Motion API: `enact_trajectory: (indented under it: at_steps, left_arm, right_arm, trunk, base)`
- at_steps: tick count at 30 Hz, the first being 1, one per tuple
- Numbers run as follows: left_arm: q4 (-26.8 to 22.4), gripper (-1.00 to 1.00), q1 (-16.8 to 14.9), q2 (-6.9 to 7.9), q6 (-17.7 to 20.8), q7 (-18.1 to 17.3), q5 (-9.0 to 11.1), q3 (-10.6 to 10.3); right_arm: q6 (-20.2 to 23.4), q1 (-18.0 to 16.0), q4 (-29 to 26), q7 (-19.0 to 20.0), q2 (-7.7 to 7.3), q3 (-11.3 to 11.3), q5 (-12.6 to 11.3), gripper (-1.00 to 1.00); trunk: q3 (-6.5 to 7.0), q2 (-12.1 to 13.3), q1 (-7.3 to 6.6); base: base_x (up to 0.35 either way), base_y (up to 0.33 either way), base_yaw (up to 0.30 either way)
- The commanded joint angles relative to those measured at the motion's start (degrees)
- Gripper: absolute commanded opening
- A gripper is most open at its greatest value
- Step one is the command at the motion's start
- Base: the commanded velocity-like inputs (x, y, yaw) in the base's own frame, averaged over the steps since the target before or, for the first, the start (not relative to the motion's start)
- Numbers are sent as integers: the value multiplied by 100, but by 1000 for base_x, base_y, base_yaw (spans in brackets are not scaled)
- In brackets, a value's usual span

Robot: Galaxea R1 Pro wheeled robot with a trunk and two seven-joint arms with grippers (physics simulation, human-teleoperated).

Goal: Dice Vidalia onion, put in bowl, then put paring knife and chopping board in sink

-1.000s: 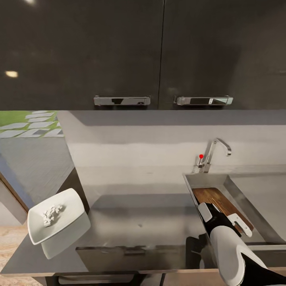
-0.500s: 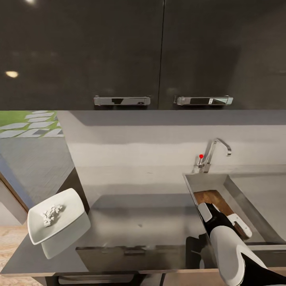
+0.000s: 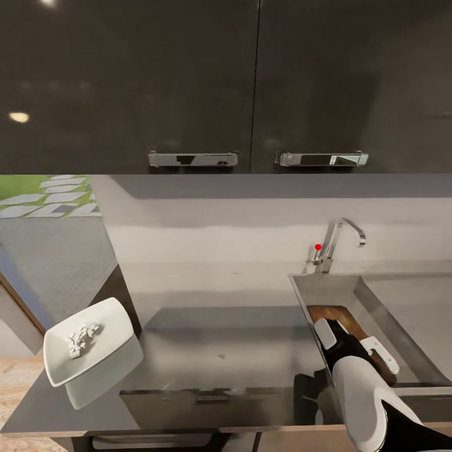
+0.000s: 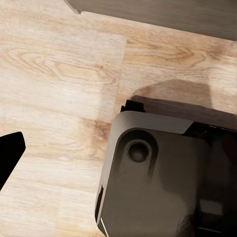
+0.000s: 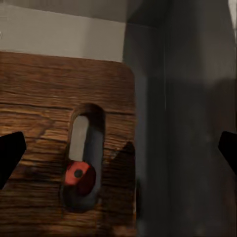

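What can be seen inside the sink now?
Inside the sink lies the chopping board, its near part covered by the right gripper. Through the board's handle slot a red piece shows, perhaps the paring knife's handle; the rest beneath is hidden.

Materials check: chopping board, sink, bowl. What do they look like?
Chopping board: looks like brown wood, matte, with visible grain lines. Sink: looks like steel, grey, with a dull sheen on its walls. Bowl: white and glossy, probably ceramic; it mirrors in the countertop.

The chopping board (image 3: 342, 316) is sliding toward six o'clock, sinking deeper into the sink (image 3: 326, 285) beneath the right gripper (image 3: 351, 342).
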Motion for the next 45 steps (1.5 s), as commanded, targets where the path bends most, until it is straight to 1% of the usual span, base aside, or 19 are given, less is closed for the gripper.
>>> enact_trajectory:
  at_steps: [1, 4, 6, 10, 12, 15, 17, 21, 23, 25, 26, 27, 29, 30, 31, 33, 41, 44, 45]
  left_arm:
    - [21, 100, -9, -3, -32, -13, 38, -47]
    - [21, 100, -9, -3, -32, -13, 39, -47]
    - [21, 100, -9, -3, -32, -13, 36, -47]
    - [21, 100, -9, -3, -36, -13, 38, -47]
    - [21, 100, -9, -3, -36, -13, 38, -47]
    - [21, 100, -9, -3, -36, -13, 35, -47]
    - [21, 100, -9, -3, -37, -13, 36, -47]
    - [21, 100, -9, -3, -41, -13, 35, -47]
    - [21, 100, -9, -3, -43, -13, 37, -47]
    - [21, 100, -9, -3, -46, -13, 35, -47]
    - [21, 100, -9, -3, -45, -13, 35, -47]
    - [21, 100, -9, -12, -46, -18, 35, -47]
    - [21, 100, -9, -49, -48, -21, 35, -51]
    - [21, 100, -9, -87, -52, -25, 35, -53]
    - [21, 100, -9, -106, -54, -27, 35, -54]
    - [21, 100, -9, -134, -57, -30, 35, -55]
    - [21, 100, -9, -183, -65, -34, 28, -56]
    - [21, 100, -9, -239, -67, -38, 26, -56]
    - [21, 100, -9, -248, -69, -39, 26, -60]
  right_arm:
    - [-43, -5, -66, -9, 3, -17, -19, 100]
    - [39, -5, -426, -22, -12, -11, -27, 100]
    - [407, -5, -871, -48, -15, -2, -26, 100]
    - [1435, -5, -2195, -170, 19, 39, -29, 100]
    - [1905, -5, -2825, -283, 31, 174, -29, 100]
    - [2602, -5, -3623, -448, 47, 642, -37, 100]
    - [2789, -5, -3814, -492, 53, 807, -42, 100]
    - [2904, -5, -3891, -483, 52, 899, -47, 100]
    - [3105, -5, -3897, -445, 49, 1013, -47, 100]
    - [3478, -5, -3903, -199, 42, 1348, -49, 100]
    - [3699, -5, -3903, 146, 28, 1548, -48, 100]
    - [3927, -5, -3901, 588, 12, 1664, -35, 100]
    - [4307, -5, -3900, 1326, -21, 1739, -5, 100]
    - [4468, -5, -3900, 1685, -78, 1760, 22, 100]
    - [4535, -5, -3898, 1861, -135, 1772, 37, 100]
    - [4626, -5, -3865, 2243, -348, 1791, 59, 100]
    - [4661, -5, -3746, 3210, -655, 1842, 101, 100]
    - [4644, -5, -3488, 3647, -745, 2120, 256, 100]
    - [4633, -5, -3367, 3943, -806, 2292, 364, 100]
  trunk:
    - [-13, -12, 3]
    - [-13, -12, 3]
    - [-13, -12, 3]
    - [-13, -12, 3]
    - [-13, -12, 3]
    - [-13, -12, 3]
    - [-13, -12, 3]
    - [-13, -12, 3]
    - [-13, -12, 3]
    - [-13, -12, 3]
    - [-13, -12, 3]
    - [-13, -12, 3]
    - [-13, -12, 3]
    - [-13, -12, 3]
    - [-13, -12, 3]
    - [-13, -12, 3]
    - [-13, -12, 3]
    - [-13, -12, 3]
    - [-13, -12, 3]
  base:
    - [0, 0, 0]
    - [0, 0, 0]
    - [0, 0, 0]
    - [0, 0, 0]
    - [0, 0, 0]
    - [0, 0, 0]
    - [0, 0, 0]
    - [0, 0, 0]
    - [0, 0, 0]
    - [0, 0, 0]
    - [0, 0, 0]
    - [0, 0, 0]
    - [-8, 0, 0]
    - [-106, 0, 0]
    - [-186, 0, 0]
    - [-279, 0, 0]
    - [-329, 0, 0]
    - [-337, 0, 0]
    - [-338, 0, 0]
